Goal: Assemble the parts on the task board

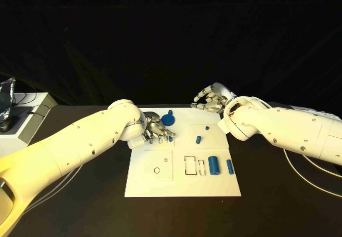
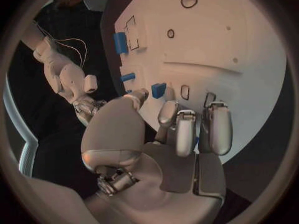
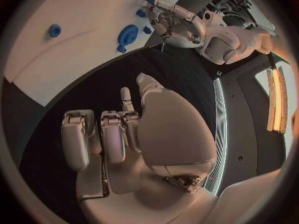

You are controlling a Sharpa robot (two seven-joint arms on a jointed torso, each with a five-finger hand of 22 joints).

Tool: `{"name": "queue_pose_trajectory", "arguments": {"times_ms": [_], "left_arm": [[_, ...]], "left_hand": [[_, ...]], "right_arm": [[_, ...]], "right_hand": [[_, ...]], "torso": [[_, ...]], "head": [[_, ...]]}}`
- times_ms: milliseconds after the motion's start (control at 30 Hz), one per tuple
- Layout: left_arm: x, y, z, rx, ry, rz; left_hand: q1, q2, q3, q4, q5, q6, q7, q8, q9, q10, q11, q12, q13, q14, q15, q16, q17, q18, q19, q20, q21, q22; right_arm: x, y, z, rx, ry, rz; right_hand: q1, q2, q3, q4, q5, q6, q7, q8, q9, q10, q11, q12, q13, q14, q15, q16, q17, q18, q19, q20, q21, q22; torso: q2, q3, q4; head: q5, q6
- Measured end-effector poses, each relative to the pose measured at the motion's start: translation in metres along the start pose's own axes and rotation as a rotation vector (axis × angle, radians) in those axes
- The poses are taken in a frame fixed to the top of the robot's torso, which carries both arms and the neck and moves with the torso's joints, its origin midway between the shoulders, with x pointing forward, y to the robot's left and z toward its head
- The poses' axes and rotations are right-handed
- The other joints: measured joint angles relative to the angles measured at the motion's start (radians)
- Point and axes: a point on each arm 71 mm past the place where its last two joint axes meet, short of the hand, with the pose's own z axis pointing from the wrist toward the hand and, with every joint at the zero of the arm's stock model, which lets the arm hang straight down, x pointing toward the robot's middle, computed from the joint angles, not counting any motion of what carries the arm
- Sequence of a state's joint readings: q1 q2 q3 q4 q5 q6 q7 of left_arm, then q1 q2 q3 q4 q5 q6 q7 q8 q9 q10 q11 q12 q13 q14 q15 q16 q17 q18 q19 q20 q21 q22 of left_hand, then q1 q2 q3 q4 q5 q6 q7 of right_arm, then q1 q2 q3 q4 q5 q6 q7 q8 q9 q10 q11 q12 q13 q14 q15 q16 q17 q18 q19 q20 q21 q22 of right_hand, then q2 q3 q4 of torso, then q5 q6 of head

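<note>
Looking down from the head camera, we see a black table (image 1: 78,207) with black drapery behind it and the white task board (image 1: 182,185) lying in the middle. Off the table's far left corner stands a pale box-like unit (image 1: 28,121) with dark cables on it. Our left hand (image 1: 155,131) rests over the board's far left part, fingers extended down toward the small blue pieces there; in the left wrist view the fingers (image 2: 185,129) lie close together just above the board, near a small blue block (image 2: 158,89), and we cannot tell whether anything is pinched between them. Our right hand (image 1: 211,99) hovers above the black table just beyond the board's far right corner, fingers curled loosely and apart, holding nothing; the right wrist view shows its fingers (image 3: 115,137) over bare black surface. On the board, a round blue gear-like part (image 1: 168,118) sits near the far edge just beside the left hand, two small blue pegs (image 1: 198,139) stand near the middle, and two blue cylinders (image 1: 213,166) lie side by side near the right edge, next to a rectangular outlined recess (image 1: 190,166). A small round hole (image 1: 156,170) marks the left half.
</note>
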State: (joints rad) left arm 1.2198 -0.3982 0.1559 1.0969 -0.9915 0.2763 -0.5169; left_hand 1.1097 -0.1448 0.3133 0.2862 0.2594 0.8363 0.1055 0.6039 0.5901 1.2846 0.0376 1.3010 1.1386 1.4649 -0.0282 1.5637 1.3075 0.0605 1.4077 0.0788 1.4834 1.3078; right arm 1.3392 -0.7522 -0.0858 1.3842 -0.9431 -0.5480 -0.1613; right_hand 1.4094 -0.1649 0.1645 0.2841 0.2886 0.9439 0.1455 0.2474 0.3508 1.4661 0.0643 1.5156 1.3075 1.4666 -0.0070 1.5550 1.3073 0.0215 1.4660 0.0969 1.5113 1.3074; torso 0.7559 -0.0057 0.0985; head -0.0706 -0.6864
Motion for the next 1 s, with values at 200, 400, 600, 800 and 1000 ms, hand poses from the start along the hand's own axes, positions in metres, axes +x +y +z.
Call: {"name": "queue_pose_trajectory", "arguments": {"times_ms": [200, 400, 600, 800, 1000], "left_arm": [[0.0011, -0.0011, 0.0007, 0.001, 0.006, 0.001], [0.0016, -0.0014, 0.0011, 0.002, 0.011, 0.001], [0.002, -0.0017, 0.0013, 0.003, 0.015, -0.003], [0.0024, -0.0021, 0.0014, 0.006, 0.019, -0.007], [0.002, -0.0022, 0.001, 0.01, 0.023, -0.017]], "left_hand": [[0.012, 0.0, 0.01, -0.004, 0.0, -0.004, 0.004, 0.0, 0.006, 0.0, 0.0, 0.0, 0.0, 0.0, 0.0, 0.0, 0.0, 0.0, 0.0, 0.0, 0.0, 0.0], [0.049, 0.0, 0.034, -0.006, 0.0, -0.004, 0.004, -0.004, 0.016, 0.0, 0.0, 0.0, 0.0, 0.0, 0.0, 0.0, 0.0, 0.0, 0.0, 0.0, 0.0, 0.0], [0.081, 0.002, 0.059, -0.01, 0.0, -0.004, 0.004, -0.004, 0.024, 0.0, 0.0, 0.0, 0.0, 0.0, 0.0, 0.0, 0.0, 0.0, 0.0, 0.0, 0.0, 0.0], [0.122, 0.004, 0.103, -0.021, 0.0, -0.004, 0.004, -0.009, 0.034, -0.004, -0.004, -0.007, -0.006, 0.0, 0.0, 0.0, 0.0, 0.0, 0.0, 0.0, 0.0, 0.0], [0.161, -0.004, 0.2, -0.054, -0.004, -0.009, 0.005, -0.018, 0.047, -0.041, -0.008, -0.049, -0.055, 0.0, 0.0, 0.0, 0.0, 0.0, -0.022, -0.001, -0.004, -0.014]], "right_arm": [[0.0002, 0.0001, 0.0001, 0.0, 0.001, 0.0], [0.0004, 0.0002, 0.0002, 0.001, 0.002, 0.0], [0.0005, 0.0001, 0.0003, 0.002, 0.003, -0.001], [0.0005, -0.0002, 0.0004, 0.003, 0.003, -0.002], [0.0001, -0.0009, 0.0006, 0.005, 0.003, -0.003]], "right_hand": [[0.0, 0.0, 0.0, 0.0, 0.0, 0.0, 0.0, 0.0, 0.0, 0.0, 0.0, 0.0, 0.0, 0.0, 0.0, 0.0, 0.0, 0.0, 0.0, 0.0, 0.0, 0.0], [0.0, 0.0, 0.0, 0.0, 0.0, 0.0, 0.0, 0.0, 0.0, 0.0, 0.0, 0.0, 0.0, 0.0, 0.0, 0.0, 0.0, 0.0, 0.0, 0.0, 0.0, 0.0], [0.0, 0.0, 0.0, 0.0, 0.0, 0.0, 0.0, 0.0, 0.0, 0.0, 0.0, 0.0, 0.001, 0.0, 0.0, 0.0, 0.0, 0.0, 0.0, 0.0, 0.0, 0.0], [0.0, 0.0, 0.0, 0.0, 0.0, 0.0, 0.0, 0.0, 0.0, 0.0, 0.0, 0.0, 0.001, 0.0, 0.0, 0.0, 0.0, 0.0, 0.0, 0.0, 0.0, 0.0], [0.0, 0.0, 0.0, 0.0, 0.0, -0.004, -0.004, 0.004, 0.004, 0.0, 0.0, 0.0, 0.001, 0.0, 0.0, 0.0, 0.0, 0.0, 0.0, 0.0, 0.0, 0.001]], "torso": [[-0.001, -0.0002, 0.0], [-0.001, -0.0002, 0.0003], [-0.002, -0.0006, 0.0006], [-0.002, -0.0005, 0.0006], [-0.002, 0.0001, 0.0006]], "head": [[-0.001, -0.003], [-0.001, -0.005], [0.0, -0.006], [0.0, -0.008], [0.0, -0.009]]}}
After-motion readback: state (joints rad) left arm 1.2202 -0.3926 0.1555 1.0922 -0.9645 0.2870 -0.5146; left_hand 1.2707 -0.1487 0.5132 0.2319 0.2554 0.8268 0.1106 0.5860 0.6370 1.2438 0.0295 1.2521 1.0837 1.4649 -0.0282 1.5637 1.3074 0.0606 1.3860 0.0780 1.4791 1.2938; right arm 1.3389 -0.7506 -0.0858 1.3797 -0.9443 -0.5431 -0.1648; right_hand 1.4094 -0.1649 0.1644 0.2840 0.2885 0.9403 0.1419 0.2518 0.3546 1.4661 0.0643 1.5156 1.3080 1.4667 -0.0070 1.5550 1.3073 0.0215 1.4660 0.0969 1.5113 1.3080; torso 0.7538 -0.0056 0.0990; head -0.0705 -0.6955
